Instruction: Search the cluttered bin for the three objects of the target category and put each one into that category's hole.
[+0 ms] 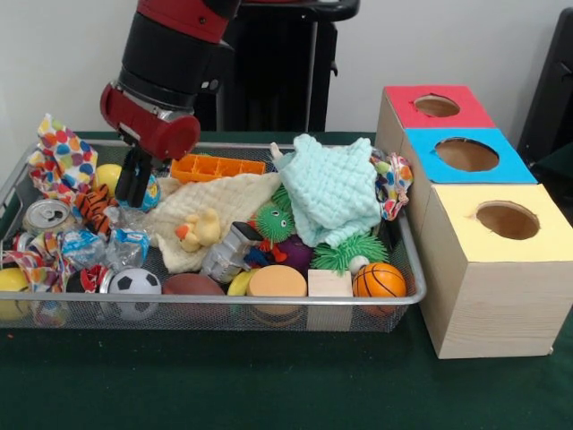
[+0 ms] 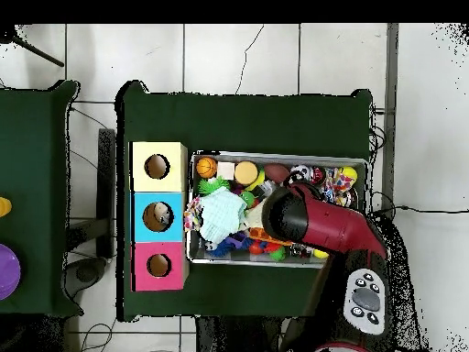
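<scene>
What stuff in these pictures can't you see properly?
- The hand: in the front view it dips among the toys, and it looks shut. The overhead view hides it under the red arm.
- Toys beneath the mint cloth and the cream cloth: covered in both views.
- Inside the yellow box hole: too dark in the front view.

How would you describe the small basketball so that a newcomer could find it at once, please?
Start at the wire bin beside the three wooden boxes. Go to its front corner nearest the yellow-topped box. The basketball sits there beside a plain wooden block: orange with black lines, unlike the black-and-white soccer ball.
</scene>
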`<state>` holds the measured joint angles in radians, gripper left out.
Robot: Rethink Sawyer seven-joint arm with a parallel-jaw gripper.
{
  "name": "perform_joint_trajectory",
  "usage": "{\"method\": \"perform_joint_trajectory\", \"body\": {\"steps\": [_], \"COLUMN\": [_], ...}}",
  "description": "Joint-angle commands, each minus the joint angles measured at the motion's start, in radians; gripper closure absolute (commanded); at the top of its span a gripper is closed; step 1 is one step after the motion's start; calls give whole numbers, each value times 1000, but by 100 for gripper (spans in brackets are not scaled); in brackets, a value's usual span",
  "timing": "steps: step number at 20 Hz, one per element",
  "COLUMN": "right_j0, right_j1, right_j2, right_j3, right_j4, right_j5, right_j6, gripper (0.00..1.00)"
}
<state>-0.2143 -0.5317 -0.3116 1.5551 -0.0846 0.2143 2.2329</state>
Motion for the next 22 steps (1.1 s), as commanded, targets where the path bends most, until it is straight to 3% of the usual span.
{"method": "perform_joint_trajectory", "body": {"steps": [1, 4, 7, 13, 15, 16, 22], "right_j0": [-13, -43, -135, -149, -122, -125, -40], "right_j1": [3, 36, 67, 85, 89, 88, 115], "right_j2": [121, 167, 303, 331, 300, 305, 194], "right_j3": [26, 41, 100, 73, 57, 56, -6], "right_j4": [-65, -64, -22, -90, -114, -124, -145], "right_j5": [75, 54, 96, 128, 110, 116, 142], "right_j6": [-40, -30, -41, -104, -95, -92, -41], "gripper": [100, 100, 100, 100, 100, 0, 0]}}
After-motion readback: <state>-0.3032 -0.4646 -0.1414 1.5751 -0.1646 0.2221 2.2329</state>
